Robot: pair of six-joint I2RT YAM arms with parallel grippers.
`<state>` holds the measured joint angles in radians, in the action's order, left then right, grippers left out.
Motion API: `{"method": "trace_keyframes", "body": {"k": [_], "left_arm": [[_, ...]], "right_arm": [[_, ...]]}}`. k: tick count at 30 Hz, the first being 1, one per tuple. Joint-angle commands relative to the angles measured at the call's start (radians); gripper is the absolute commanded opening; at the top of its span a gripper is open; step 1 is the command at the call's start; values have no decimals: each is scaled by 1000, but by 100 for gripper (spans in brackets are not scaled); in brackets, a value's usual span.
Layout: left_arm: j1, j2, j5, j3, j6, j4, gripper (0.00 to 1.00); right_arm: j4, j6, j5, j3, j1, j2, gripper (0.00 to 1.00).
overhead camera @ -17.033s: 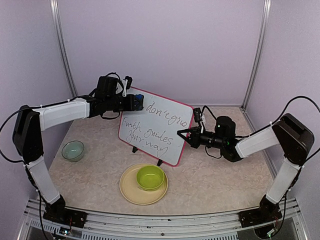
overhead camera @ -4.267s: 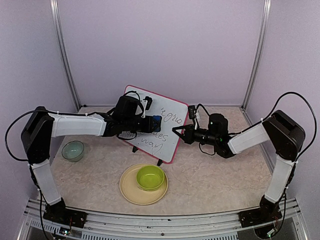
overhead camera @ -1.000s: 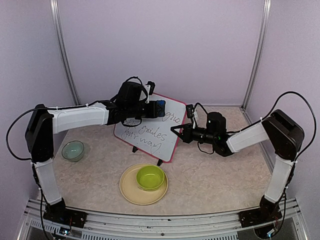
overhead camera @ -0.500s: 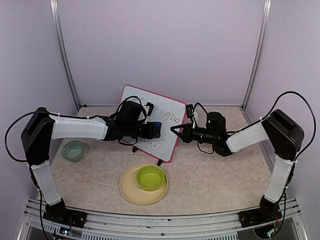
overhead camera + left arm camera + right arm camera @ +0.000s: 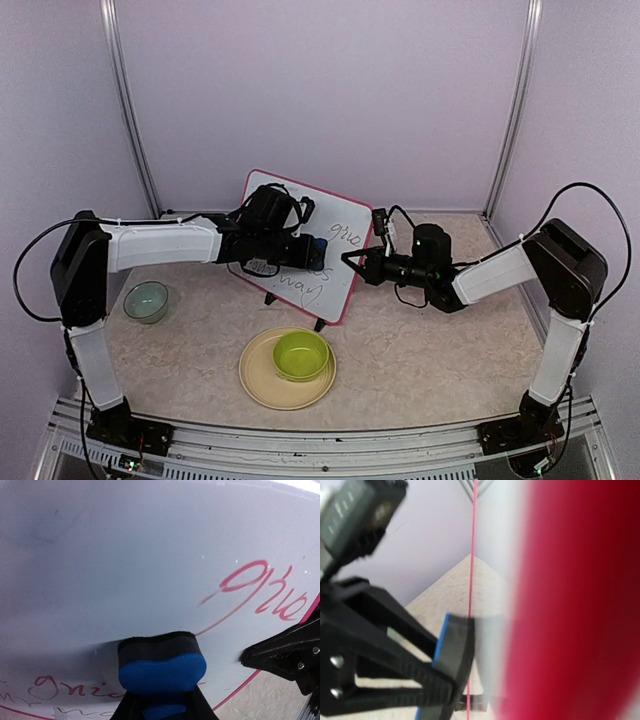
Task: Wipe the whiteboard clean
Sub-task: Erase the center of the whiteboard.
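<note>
The beige table (image 5: pixel 450 340) carries the whiteboard (image 5: pixel 335 207), a yellow plate (image 5: pixel 254 383) and a small teal bowl (image 5: pixel 146 301).

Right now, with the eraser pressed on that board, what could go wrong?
1. Only the right gripper, clamped on the whiteboard edge, and the board's black feet steady it; a hard push from the eraser could tip or slide it.
2. Writing sits close to that gripper, so wiping there might knock the eraser into it.
3. If the whiteboard fell forward, it could hit the green bowl in front.
</note>
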<state>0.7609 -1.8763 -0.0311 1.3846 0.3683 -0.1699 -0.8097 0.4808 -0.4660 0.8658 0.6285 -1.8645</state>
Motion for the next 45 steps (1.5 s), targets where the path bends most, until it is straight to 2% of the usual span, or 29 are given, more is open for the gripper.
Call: {"method": "trace_keyframes", "body": {"k": [1,8,13,27,32,36,45], "left_arm": [[-3,-63,-2,129,-39,54,5],[-3,-69,-10,212,-54,29,6],[-3,-64,-25,207,-44,40,6],[27,-39,-46,-107,26,157,6],[28,-28,-42,-142,29,168,6],[28,-32,-36,-89,18,151,6],[28,-80,-31,157,-32,60,6]], "right_arm": [[455,-286,-154,-90,76,-118,0],[455,-287,-155,-90,76,-117,0],[457,-288,-154,-91,76,-110,0],[461,-286,-145,-93,76,-106,0],[460,-286,-147,-91,76,-112,0],[458,-286,-149,-91,76,-111,0],[458,-284,-146,-90,76,-113,0]]}}
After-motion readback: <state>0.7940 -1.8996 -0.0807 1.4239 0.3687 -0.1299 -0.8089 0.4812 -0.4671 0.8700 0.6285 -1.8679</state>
